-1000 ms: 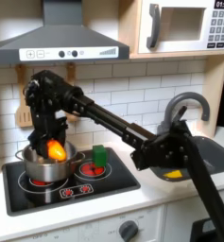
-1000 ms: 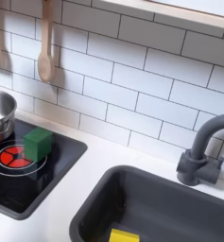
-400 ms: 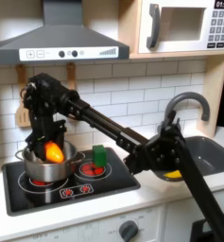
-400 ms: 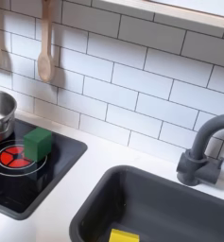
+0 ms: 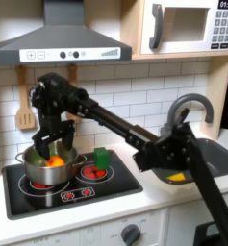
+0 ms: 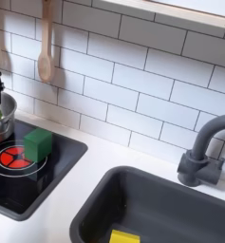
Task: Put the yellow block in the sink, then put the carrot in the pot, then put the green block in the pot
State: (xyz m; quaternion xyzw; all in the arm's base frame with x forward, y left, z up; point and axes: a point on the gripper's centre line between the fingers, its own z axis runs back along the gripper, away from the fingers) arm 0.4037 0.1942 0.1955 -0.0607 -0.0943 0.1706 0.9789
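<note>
Black gripper (image 5: pixel 48 142) positioned over the shiny round silver metal pot (image 5: pixel 46 170) in the first exterior view, fingers apparently parted with nothing between them, though too small and dark to confirm. Small orange tapered carrot (image 5: pixel 53 161) lying inside the pot, just below the fingertips and apart from them. In the second exterior view, pot rim (image 6: pixel 4 106) at the far left edge with a glimpse of orange and green inside.

Pot standing on the left burner of the black toy stovetop (image 5: pixel 106 188). Small bright green block (image 5: pixel 102 159) upright on the red right burner, just beside the pot, not touching; same block (image 6: pixel 38 144) on the burner ring in the second exterior view.

Dark grey rectangular sink (image 6: pixel 147 204) with rounded corners to the second exterior view's right, dark curved faucet (image 6: pixel 201 155) behind it. Small yellow block (image 6: pixel 124 236) resting on the basin floor at the bottom edge. In the first exterior view, a yellow patch (image 5: pixel 176 177) showing in the sink past the arm.

Wooden spoon (image 6: pixel 45 47) hanging on the white tile wall.
</note>
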